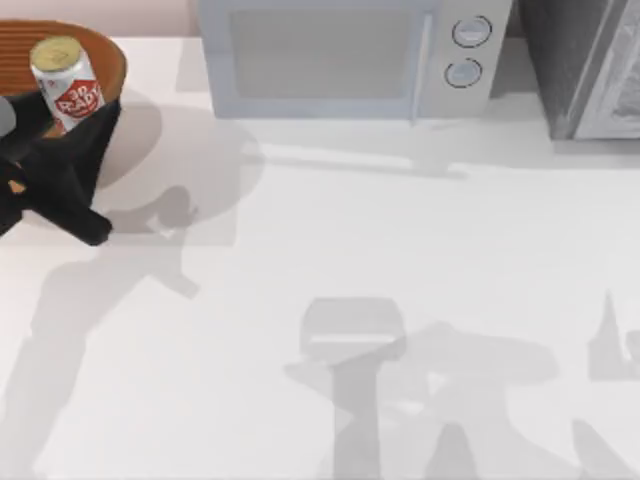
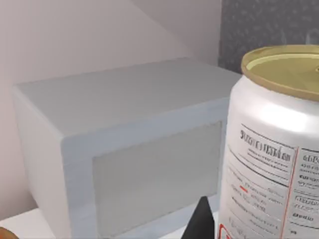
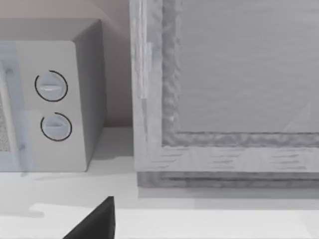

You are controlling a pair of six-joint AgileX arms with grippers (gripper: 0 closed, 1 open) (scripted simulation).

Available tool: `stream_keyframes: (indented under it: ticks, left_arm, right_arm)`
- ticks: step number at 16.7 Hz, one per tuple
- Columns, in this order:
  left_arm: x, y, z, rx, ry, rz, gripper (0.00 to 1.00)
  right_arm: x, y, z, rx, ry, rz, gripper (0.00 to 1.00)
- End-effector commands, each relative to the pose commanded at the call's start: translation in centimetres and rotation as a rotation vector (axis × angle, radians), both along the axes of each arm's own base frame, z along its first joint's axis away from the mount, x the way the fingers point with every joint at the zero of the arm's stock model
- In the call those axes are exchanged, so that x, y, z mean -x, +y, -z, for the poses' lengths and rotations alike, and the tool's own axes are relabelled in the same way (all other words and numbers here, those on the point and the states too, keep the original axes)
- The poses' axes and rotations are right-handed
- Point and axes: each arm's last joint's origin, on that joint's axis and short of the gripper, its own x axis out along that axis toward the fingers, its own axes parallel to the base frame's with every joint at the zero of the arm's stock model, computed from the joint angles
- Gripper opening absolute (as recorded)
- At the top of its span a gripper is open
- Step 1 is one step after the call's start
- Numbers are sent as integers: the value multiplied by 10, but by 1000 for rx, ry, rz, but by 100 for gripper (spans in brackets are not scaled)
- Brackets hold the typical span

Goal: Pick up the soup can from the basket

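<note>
Top view puts the soup can point(image 1: 67, 82) at the far left of the table, its tan-yellow lid tilted a little toward the camera and its red-and-white label facing near. It sits above the near edge of the basket point(image 1: 100, 52), whose orange-brown ribbed inside and thick rim curve round behind it in the far left corner. The can's lower part meets the dark body of my left gripper point(image 1: 70, 125), which reaches in from the left edge and clasps it from below; the can looks lifted against the basket rim, though whether it is fully free of the basket cannot be told.

From the left wrist view the can point(image 2: 271, 149) stands very close, upright, its pale back label covered in fine print and its gold lid point(image 2: 286, 69) at the upper edge. One dark fingertip point(image 2: 202, 221) shows just beside the can's lower side, so the fingers stand narrowed on the can.

Beyond the can, along the far edge, stands a white microwave point(image 1: 345, 55) with a grey window and two round dials point(image 1: 467, 50) at its right. Further right is a grey speckled cabinet point(image 1: 590, 65).

In the right wrist view a dark finger point(image 3: 94, 224) of my right gripper points toward the microwave's dials point(image 3: 52, 104) and the cabinet front point(image 3: 229, 89); whether those fingers are wide or narrow I cannot tell.
</note>
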Motion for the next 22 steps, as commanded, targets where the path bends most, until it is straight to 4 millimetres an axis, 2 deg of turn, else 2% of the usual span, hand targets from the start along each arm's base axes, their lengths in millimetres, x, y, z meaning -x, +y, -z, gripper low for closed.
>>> stream_keyframes:
  ticks: [3, 5, 8, 10, 13, 17, 19, 22]
  left_arm:
    - [-52, -18, 7, 0, -2, 200, 0]
    - [-86, -32, 23, 0, -4, 333, 0]
    - [-130, -54, 64, -1, -5, 525, 0]
    - [-150, -67, 97, -1, -5, 643, 0]
    - [-169, -83, 150, -1, -4, 795, 0]
    - [-175, -96, 205, 0, -2, 935, 0]
    - [-175, -99, 219, 0, -1, 970, 0]
    - [-174, -100, 222, 0, -1, 978, 0]
  right_arm:
    - [0, 0, 0, 0, 0, 0, 100]
    - [0, 0, 0, 0, 0, 0, 100]
    - [0, 0, 0, 0, 0, 0, 100]
    - [0, 0, 0, 0, 0, 0, 100]
    - [0, 0, 0, 0, 0, 0, 100]
    - [0, 0, 0, 0, 0, 0, 100]
    - [0, 0, 0, 0, 0, 0, 100]
    - [0, 0, 0, 0, 0, 0, 100]
